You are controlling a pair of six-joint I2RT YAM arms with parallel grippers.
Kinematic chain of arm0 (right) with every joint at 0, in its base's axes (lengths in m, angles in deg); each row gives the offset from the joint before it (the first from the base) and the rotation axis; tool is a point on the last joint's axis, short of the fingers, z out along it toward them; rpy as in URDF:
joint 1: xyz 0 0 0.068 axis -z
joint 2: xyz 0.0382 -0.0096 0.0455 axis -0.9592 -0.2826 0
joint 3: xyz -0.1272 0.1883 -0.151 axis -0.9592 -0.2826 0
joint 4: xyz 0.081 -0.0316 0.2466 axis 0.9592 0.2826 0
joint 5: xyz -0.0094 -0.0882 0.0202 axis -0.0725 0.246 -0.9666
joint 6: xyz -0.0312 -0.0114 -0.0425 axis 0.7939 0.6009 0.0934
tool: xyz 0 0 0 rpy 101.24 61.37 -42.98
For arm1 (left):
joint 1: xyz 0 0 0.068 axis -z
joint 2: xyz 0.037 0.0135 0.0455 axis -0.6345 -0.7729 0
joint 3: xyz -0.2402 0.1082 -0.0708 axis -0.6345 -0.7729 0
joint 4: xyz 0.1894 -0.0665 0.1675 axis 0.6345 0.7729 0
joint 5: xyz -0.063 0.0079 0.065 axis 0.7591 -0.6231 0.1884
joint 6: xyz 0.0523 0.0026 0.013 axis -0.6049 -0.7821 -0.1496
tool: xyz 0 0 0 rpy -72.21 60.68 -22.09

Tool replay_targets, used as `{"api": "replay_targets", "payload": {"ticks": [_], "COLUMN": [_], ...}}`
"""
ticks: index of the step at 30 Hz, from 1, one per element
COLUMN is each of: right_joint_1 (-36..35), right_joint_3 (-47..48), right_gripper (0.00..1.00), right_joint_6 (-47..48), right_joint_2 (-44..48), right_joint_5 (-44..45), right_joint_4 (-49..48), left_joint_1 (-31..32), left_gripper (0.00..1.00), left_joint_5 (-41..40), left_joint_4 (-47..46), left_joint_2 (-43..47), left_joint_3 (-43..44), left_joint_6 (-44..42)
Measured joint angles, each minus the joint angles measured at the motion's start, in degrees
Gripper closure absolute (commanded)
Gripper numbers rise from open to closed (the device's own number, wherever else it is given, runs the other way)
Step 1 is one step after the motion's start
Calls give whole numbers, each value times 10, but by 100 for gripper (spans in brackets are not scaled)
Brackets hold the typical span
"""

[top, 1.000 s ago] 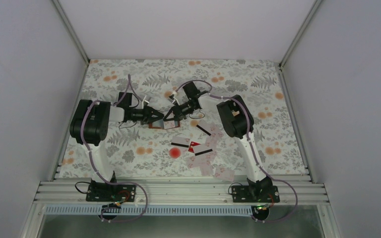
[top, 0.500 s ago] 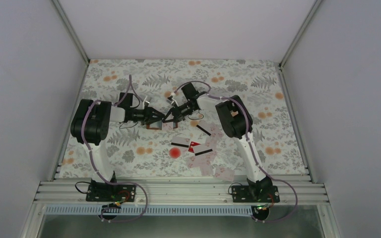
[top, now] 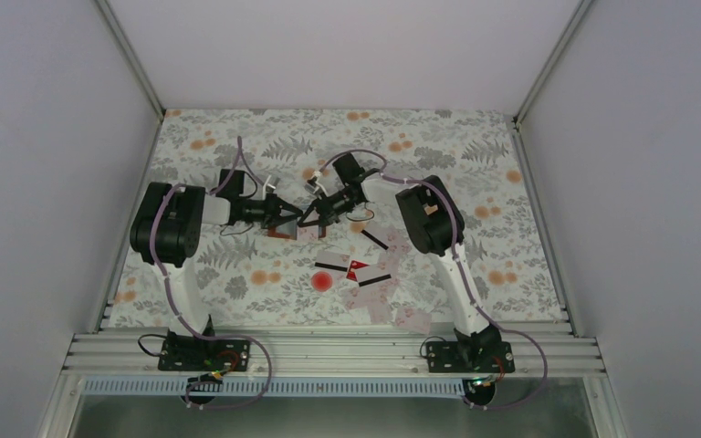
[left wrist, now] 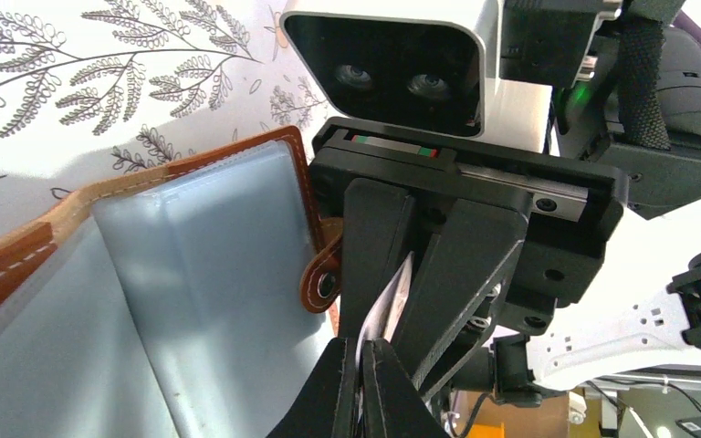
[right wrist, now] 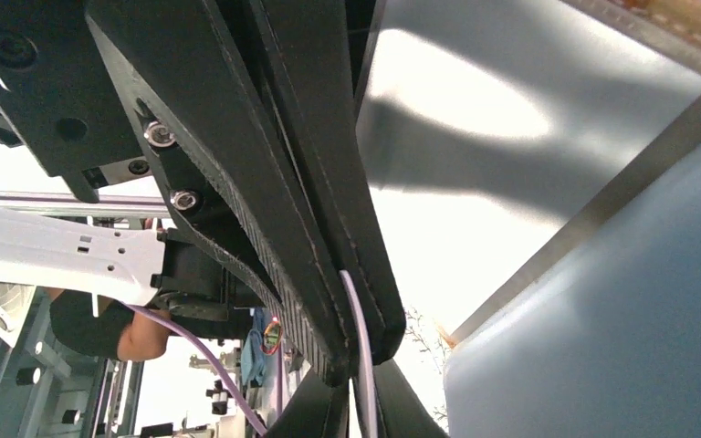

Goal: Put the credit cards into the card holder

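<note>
Over the last second the left gripper (top: 289,219) and right gripper (top: 311,216) have drawn closer above the fern-printed table cover (top: 438,155). The pale card that showed below them from overhead can still be seen. We read that as a handover from right to left under way, not yet finished.

The right gripper's jaws are pinched on a thin, stiff, whitish plastic card (left wrist: 392,297), seen edge-on. The left gripper's jaws are all but closed on the same card, we judge, though the contact is hard to see.

The squarish brown leather card holder lies open between the arms, with white stitching, glossy pale pockets and a rounded snap tab (left wrist: 319,283). The remaining pale, black-striped and red cards (top: 370,292) lie loose nearer the bases — beside a round red spot (top: 321,281).
</note>
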Motion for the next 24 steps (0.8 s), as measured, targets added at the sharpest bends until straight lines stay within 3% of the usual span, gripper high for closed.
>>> {"api": "replay_targets", "payload": {"ticks": [2, 5, 11, 24], "right_joint_1": [0, 0, -1, 16], "right_joint_3": [1, 1, -7, -86], "right_gripper": [92, 69, 51, 52], "right_joint_6": [0, 6, 35, 45], "right_joint_2": [0, 0, 4, 54], "right_joint_5": [-4, -5, 18, 60], "right_joint_4": [2, 6, 21, 21], "left_joint_1": [0, 0, -1, -26], "left_gripper": [98, 98, 98, 97], "left_joint_5": [5, 6, -5, -55], "left_joint_4": [-2, 1, 27, 97], "left_joint_2": [0, 0, 0, 3], "left_joint_3": [0, 1, 16, 41], "left_joint_6": [0, 0, -4, -35]}}
